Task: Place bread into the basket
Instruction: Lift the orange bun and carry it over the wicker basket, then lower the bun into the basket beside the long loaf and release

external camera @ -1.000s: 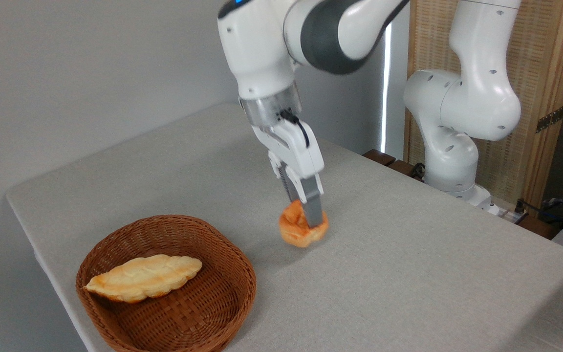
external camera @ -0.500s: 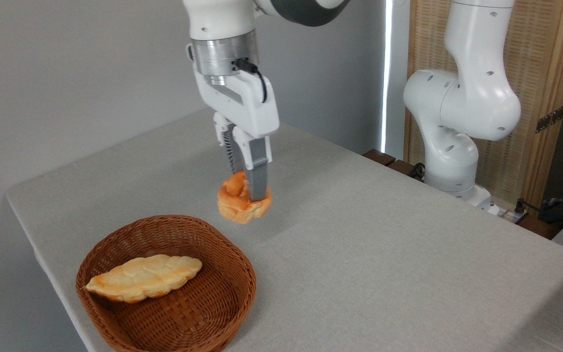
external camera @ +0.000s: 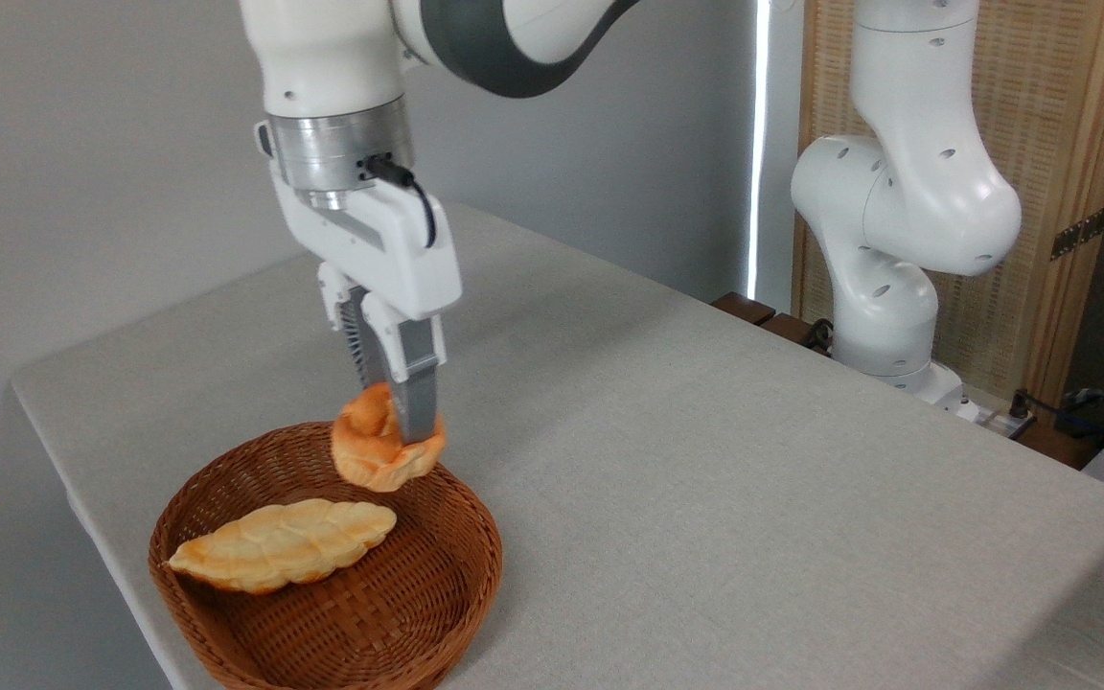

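— Hovering now, is it? A second ago the small round orange-golden bun (external camera: 381, 453) sat on the grey table (external camera: 705, 479).
— Yes; the white two-finger gripper (external camera: 399, 436), pinching it, has carried it over the reddish-brown woven wicker basket's (external camera: 475, 565) far rim. Release looks near.

One bun (external camera: 375, 455), one braided loaf (external camera: 282, 544) — one wicker basket (external camera: 322, 632).

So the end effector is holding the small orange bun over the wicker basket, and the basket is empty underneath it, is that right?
Not quite. The end effector does hold the small orange bun over the wicker basket, but the basket is not empty: the camera view shows a long pale braided loaf already lying inside it.
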